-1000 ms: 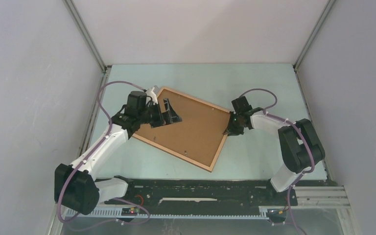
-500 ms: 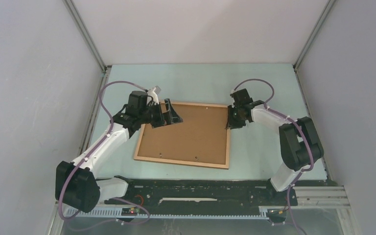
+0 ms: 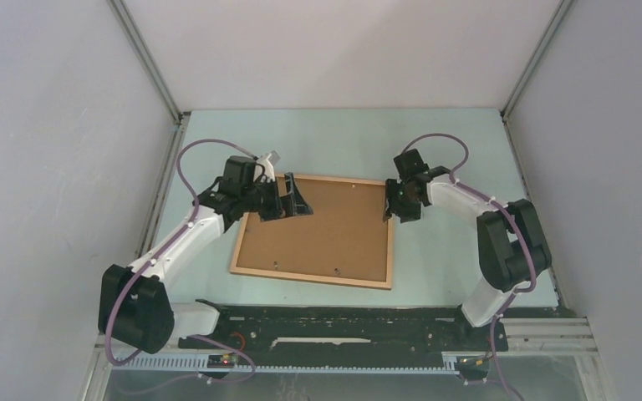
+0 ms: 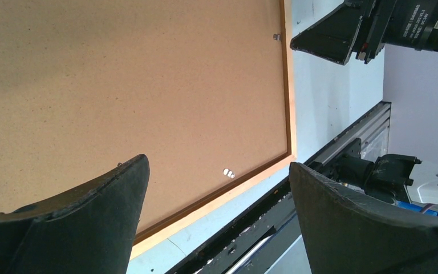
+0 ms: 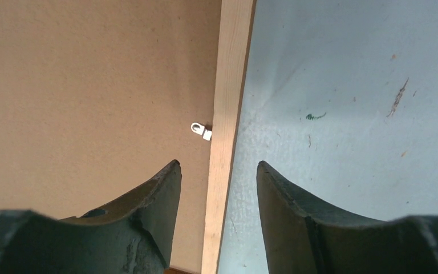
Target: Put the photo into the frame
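The frame (image 3: 309,278), thin light wood, lies flat on the table with a brown backing board (image 3: 326,230) filling it. The photo is out of view. My left gripper (image 3: 294,196) hangs open over the frame's far left corner; the left wrist view has the board (image 4: 120,74) and the wooden rim (image 4: 288,85) below its wide-spread jaws (image 4: 218,161). My right gripper (image 3: 393,215) is open at the frame's right side. In the right wrist view its jaws (image 5: 218,163) straddle the rim (image 5: 231,68) with a gap on each side.
Small metal clips (image 5: 201,131) sit along the board's edge. A black rail (image 3: 343,322) with the arm bases runs along the near edge of the pale green table (image 3: 451,150). Grey walls close in the left, right and far sides.
The frame has swung from a diagonal lie to square with the table edge. My right gripper's jaws have opened and let go of the right rim. The left gripper has barely shifted.
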Robot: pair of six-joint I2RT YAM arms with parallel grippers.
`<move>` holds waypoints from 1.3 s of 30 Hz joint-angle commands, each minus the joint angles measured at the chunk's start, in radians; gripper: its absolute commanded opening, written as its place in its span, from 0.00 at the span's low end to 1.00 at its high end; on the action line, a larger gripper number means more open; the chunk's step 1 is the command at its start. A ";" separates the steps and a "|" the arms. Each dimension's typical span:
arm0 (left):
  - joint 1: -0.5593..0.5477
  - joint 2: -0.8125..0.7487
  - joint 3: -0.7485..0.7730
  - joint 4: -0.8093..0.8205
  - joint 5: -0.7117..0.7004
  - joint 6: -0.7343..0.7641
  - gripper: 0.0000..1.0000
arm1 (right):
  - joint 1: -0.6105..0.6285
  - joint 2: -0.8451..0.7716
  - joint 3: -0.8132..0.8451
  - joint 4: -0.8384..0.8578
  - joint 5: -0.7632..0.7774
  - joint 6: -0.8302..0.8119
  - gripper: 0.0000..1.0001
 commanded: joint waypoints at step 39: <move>0.181 -0.048 -0.028 0.030 -0.053 0.038 1.00 | 0.114 0.213 0.118 -0.056 0.406 -0.429 0.00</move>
